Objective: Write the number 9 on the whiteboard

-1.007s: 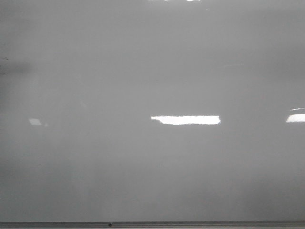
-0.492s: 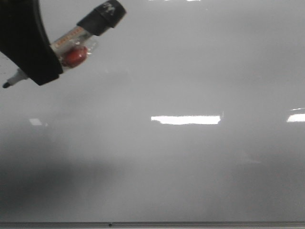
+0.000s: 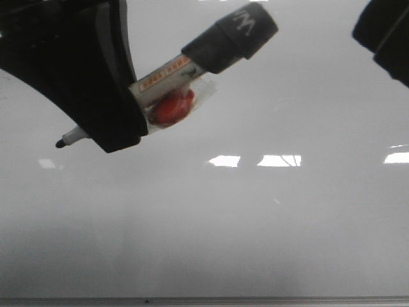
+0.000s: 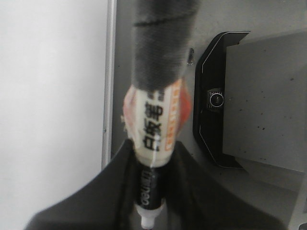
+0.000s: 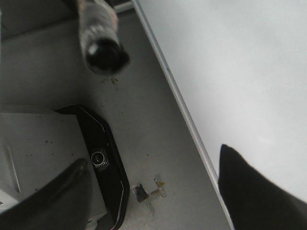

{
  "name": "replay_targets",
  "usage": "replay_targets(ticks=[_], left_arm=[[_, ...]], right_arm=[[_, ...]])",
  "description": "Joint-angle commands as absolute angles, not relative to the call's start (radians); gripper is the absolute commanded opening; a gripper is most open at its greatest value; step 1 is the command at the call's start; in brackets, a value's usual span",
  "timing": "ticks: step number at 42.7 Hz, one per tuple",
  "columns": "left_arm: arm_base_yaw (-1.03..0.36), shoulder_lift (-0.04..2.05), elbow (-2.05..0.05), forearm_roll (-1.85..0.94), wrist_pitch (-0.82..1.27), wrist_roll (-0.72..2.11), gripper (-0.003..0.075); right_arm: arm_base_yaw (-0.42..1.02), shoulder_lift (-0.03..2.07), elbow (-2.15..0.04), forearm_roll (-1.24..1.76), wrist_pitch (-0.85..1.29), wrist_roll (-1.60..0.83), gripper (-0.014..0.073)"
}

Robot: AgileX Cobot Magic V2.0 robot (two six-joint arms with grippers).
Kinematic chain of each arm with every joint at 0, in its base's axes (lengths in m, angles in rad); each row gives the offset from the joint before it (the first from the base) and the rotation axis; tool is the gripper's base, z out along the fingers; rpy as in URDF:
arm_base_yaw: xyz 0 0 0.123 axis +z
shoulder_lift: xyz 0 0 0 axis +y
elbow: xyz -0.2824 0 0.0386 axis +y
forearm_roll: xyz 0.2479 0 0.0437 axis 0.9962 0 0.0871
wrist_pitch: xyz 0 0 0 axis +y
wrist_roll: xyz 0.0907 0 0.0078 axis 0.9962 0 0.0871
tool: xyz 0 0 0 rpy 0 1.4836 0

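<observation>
The whiteboard (image 3: pixel 255 230) fills the front view, glossy and pale grey, with no number 9 to be seen on it. My left gripper (image 3: pixel 112 131) is shut on a whiteboard marker (image 3: pixel 192 64) at the upper left, above the board. The marker's dark cap end points up and right, and its black tip (image 3: pixel 61 143) pokes out to the left. In the left wrist view the marker (image 4: pixel 156 120) stands between the fingers (image 4: pixel 105 191). My right gripper (image 5: pixel 153 191) is open and empty; it shows at the top right corner of the front view (image 3: pixel 386 38).
A thin grey edge strip (image 3: pixel 204 300) runs along the board's near side. Beside the board lies grey table with a black camera housing (image 5: pixel 100 158), also in the left wrist view (image 4: pixel 216 100), and scraps of tape (image 5: pixel 148 189).
My left gripper with the marker has come in from the upper left, moving right and looming larger. My right gripper has entered at the top right. The middle glare patch now shows split.
</observation>
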State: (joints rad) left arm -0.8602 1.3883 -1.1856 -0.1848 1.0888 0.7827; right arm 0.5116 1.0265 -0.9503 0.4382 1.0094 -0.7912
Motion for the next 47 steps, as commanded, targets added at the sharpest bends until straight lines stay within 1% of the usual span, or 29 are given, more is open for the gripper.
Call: replay_targets(ticks=[1,11,21,24,28,35,41,43,47], left_arm=[[-0.880,1.363,-1.219,-0.208,1.056,0.780,-0.0019],[-0.885,1.363,-1.219,-0.208,1.045,0.780,-0.0019],[-0.885,1.363,-1.219,-0.208,1.043,0.780,-0.0019],[-0.885,1.363,-1.219,-0.208,1.043,0.780,-0.0019],[-0.885,1.363,-1.219,-0.208,1.043,0.780,-0.0019],[-0.885,1.363,-1.219,-0.208,1.043,0.780,-0.0019],[-0.885,1.363,-1.219,-0.208,1.042,0.780,-0.0018],[-0.885,1.363,-1.219,-0.208,1.042,0.780,-0.0009],[-0.885,1.363,-1.219,-0.208,1.041,0.780,0.0076]], right_arm=[[0.564,1.039,-0.984,0.494,0.928,-0.822,0.0506],[0.703,1.099,-0.993,0.511,0.854,-0.821,0.0496],[0.716,1.170,-1.059,0.530,0.840,-0.817,0.0496],[0.716,1.190,-1.076,0.539,0.843,-0.817,0.0481],[0.716,1.207,-1.082,0.540,0.845,-0.817,0.0405],[0.716,1.211,-1.082,0.541,0.852,-0.817,0.0199],[0.716,1.211,-1.082,0.541,0.862,-0.817,0.0071],[0.716,1.211,-1.082,0.541,0.867,-0.817,0.0032],[0.716,1.211,-1.082,0.541,0.875,-0.817,-0.0027]])
